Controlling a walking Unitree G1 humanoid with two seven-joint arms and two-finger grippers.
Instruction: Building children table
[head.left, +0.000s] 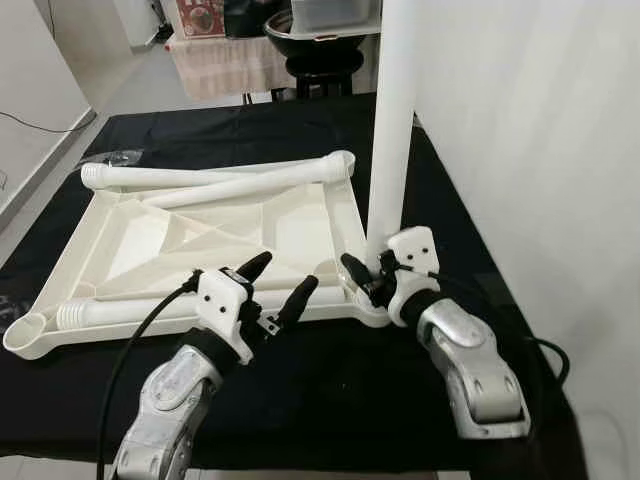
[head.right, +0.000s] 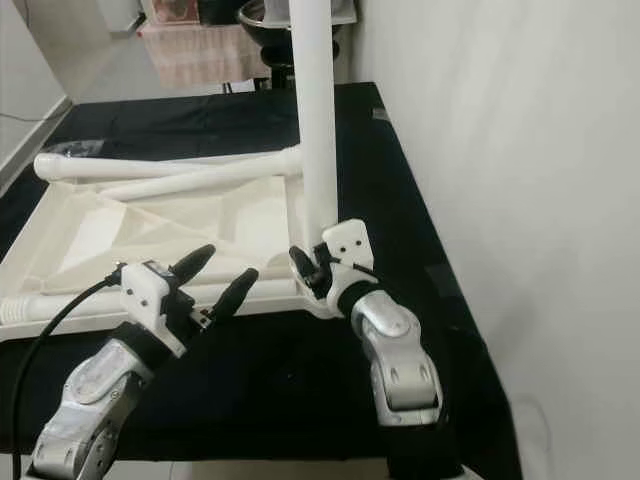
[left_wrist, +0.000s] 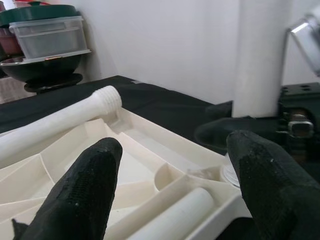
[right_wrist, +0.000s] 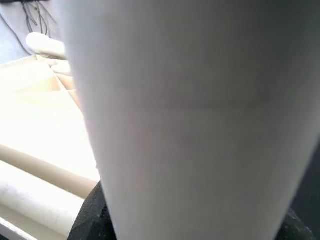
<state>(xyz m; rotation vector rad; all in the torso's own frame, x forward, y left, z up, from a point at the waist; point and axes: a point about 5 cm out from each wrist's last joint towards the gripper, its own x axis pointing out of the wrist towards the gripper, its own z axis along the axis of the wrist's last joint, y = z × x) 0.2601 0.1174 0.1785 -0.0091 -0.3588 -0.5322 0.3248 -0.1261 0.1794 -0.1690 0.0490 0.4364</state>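
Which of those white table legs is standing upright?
The leg the right gripper grips, at the tabletop's near right corner. The others lie flat on it.

Even, soft indoor light across both head views, no hard shadows on the black cloth (head.left: 300, 370). The white wall (head.left: 540, 150) at three o'clock reads flat and bright. The tabletop (head.left: 200, 240) glows pale, nearly washed out around nine o'clock in the right wrist view. There, the upright leg (right_wrist: 190, 115) sits too close, a blurred grey-white mass. In the left wrist view, the fingers (left_wrist: 80, 195) are soft, out of focus.
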